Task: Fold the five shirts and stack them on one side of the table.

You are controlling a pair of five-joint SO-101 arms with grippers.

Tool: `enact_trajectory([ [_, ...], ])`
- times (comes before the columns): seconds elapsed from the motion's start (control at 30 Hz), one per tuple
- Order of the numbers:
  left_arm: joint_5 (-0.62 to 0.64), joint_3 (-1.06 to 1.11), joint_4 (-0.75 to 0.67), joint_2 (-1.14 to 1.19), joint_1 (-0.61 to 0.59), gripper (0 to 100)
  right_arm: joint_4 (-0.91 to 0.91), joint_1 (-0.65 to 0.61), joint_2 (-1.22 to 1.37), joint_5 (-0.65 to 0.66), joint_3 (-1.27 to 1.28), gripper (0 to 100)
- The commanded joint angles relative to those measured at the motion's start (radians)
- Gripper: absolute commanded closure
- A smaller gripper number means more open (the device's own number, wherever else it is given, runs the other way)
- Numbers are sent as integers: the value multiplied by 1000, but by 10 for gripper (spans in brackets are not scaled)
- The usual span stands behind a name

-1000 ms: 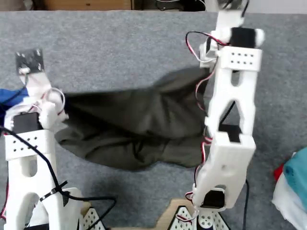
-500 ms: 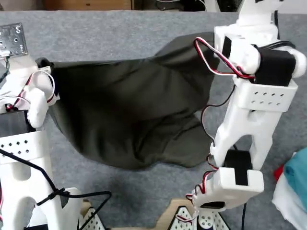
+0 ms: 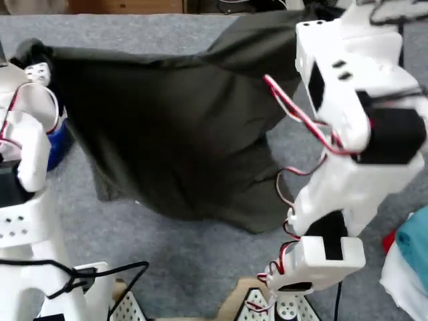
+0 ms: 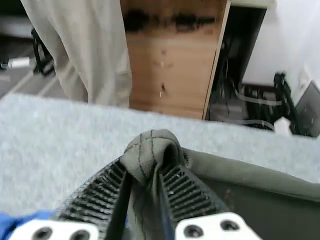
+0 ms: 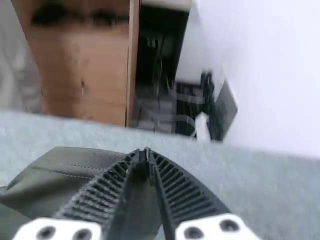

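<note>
A dark olive shirt (image 3: 180,134) hangs spread between both arms above the grey table (image 3: 167,267), its lower edge draping down toward the cloth surface. My left gripper (image 4: 147,165) is shut on a bunched corner of the shirt (image 4: 150,150), at the high view's far left (image 3: 30,53). My right gripper (image 5: 147,167) is shut on the shirt's other edge (image 5: 65,170), near the high view's top right under the raised arm (image 3: 354,87).
A blue garment (image 3: 59,142) peeks out by the left arm. Teal, white and red folded clothes (image 3: 408,257) lie at the table's right edge. A wooden cabinet (image 4: 170,55) and a person's legs (image 4: 80,45) stand beyond the far edge.
Both arms have risen and moved toward the table's far edge, lifting the shirt off the surface and stretching it wider between them.
</note>
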Motion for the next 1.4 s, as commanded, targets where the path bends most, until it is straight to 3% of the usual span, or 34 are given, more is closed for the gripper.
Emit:
enact_trajectory([
  [0.0, 3, -114, -5, -15, -3, 981, -6, -13, -56, 8, -137, 994],
  [0.17, 5, -155, 9, -16, -3, 980, -8, -8, -58, 9, -302, 994],
  [0.4, 3, -152, 94, -16, -2, 980, -35, -7, -193, 11, -260, 994],
  [0.97, 3, -313, 95, -79, -2, 980, -275, -5, -289, 51, -259, 994],
  [1.37, -43, -310, 71, -188, -2, 980, -299, -5, -361, 52, -255, 994],
])
